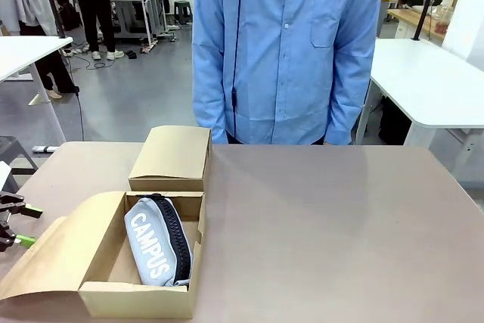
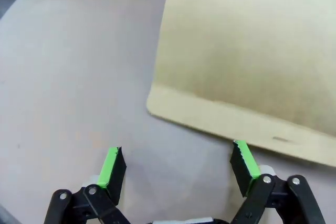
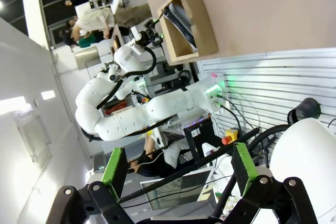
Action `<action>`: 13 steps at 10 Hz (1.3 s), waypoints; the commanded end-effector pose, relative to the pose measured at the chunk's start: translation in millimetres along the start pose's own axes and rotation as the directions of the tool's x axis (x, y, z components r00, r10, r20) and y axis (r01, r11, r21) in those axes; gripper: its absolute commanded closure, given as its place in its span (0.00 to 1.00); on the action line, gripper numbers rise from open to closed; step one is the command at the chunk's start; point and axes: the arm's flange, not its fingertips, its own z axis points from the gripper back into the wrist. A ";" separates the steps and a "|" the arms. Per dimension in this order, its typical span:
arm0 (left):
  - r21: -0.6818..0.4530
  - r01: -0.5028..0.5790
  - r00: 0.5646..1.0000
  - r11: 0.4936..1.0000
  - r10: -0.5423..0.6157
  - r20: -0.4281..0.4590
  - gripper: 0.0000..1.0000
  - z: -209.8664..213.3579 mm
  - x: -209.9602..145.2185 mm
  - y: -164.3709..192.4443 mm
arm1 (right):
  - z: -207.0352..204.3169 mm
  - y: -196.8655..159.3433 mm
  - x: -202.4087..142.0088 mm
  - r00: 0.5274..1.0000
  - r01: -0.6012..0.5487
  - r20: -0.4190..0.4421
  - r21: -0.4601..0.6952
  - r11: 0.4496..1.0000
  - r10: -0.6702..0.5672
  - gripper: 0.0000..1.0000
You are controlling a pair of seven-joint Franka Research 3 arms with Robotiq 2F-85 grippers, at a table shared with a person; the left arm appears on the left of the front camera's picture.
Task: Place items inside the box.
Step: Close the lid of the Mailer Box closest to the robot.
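Observation:
The open cardboard box (image 1: 136, 299) sits at the table's front left, its lid flap (image 1: 53, 251) spread out to the left. Inside lies a grey zip pouch (image 1: 150, 246) lettered "CAMPUS", with a dark zipped strip (image 1: 180, 241) along its right side. My left gripper (image 1: 17, 226) hovers at the left edge beside the flap, open and holding nothing. In the left wrist view that gripper (image 2: 178, 169) stands over bare table next to the flap (image 2: 247, 61). My right gripper (image 3: 178, 169) is open and empty, off the table; its view takes in the box (image 3: 202, 30) and pouch (image 3: 181, 19) from afar.
A second, closed cardboard box (image 1: 170, 156) stands just behind the open one. A person in a blue shirt (image 1: 287, 51) stands at the far edge, hands out of sight. The table (image 1: 340, 232) stretches bare to the right.

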 end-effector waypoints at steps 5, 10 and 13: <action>0.005 0.033 0.999 0.999 -0.033 0.003 0.00 -9.4 -6.9 1.7 | 3.4 1.5 -5.3 1.000 -0.024 -0.003 0.006 1.000 0.024 0.00; -0.025 0.012 0.972 1.000 -0.005 0.235 0.00 -7.1 30.0 -9.7 | 3.4 1.5 -5.3 1.000 -0.024 -0.003 0.006 1.000 0.024 0.00; -0.022 -0.009 0.916 1.000 0.017 0.401 0.00 1.4 70.2 -24.5 | 3.4 1.5 -5.3 1.000 -0.024 -0.003 0.006 1.000 0.024 0.00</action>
